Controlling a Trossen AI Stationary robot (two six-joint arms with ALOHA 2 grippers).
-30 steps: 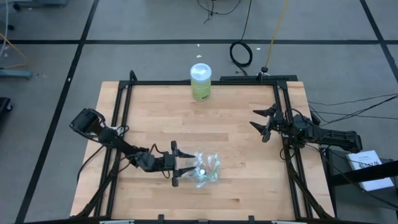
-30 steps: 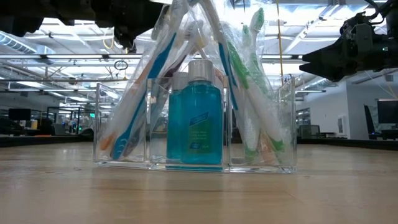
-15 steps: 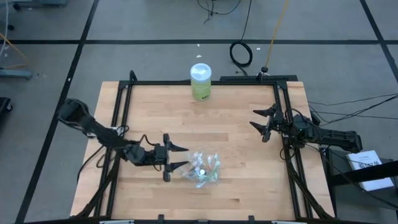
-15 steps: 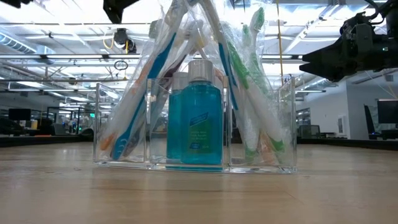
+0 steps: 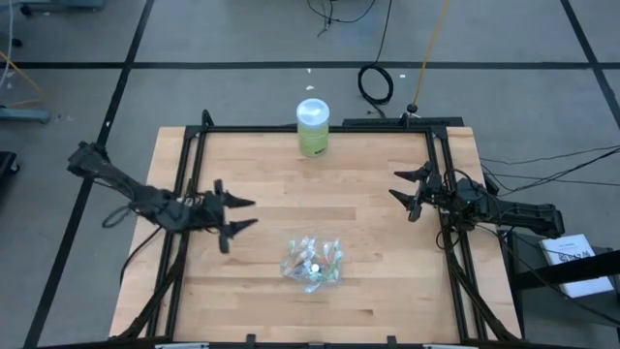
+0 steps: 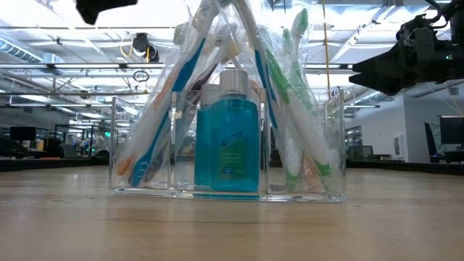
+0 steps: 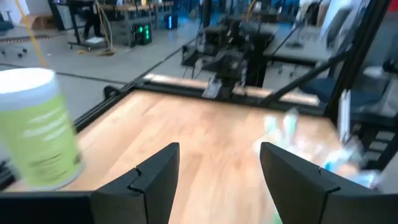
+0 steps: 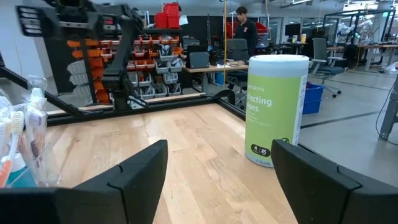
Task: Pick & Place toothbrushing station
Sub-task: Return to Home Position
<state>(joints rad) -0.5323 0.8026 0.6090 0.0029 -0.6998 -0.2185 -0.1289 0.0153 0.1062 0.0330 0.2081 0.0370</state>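
The toothbrushing station (image 5: 312,262) is a clear plastic holder (image 6: 226,145) that stands by its flat base on the table, toward the near edge at mid width. It holds several wrapped toothbrushes (white, blue, green) leaning in it and a blue bottle (image 6: 233,138) in its middle. It also shows in the right wrist view (image 8: 22,143) and, blurred, in the left wrist view (image 7: 317,149). My left gripper (image 5: 237,213) is open and empty, left of the station and apart from it. My right gripper (image 5: 405,190) is open and empty by the table's right edge.
A green-and-white wipes canister (image 5: 312,127) stands at the table's far edge, mid width; it shows in both wrist views (image 8: 277,109) (image 7: 37,127). A black frame (image 5: 184,194) runs along the table's left, far and right sides. A person (image 8: 244,25) stands far off in the room.
My left gripper, open throughout, has drawn back from the station toward the table's left edge and a little toward the far edge, and has risen almost out of the low view. The station has stayed where it was, upright on the table.
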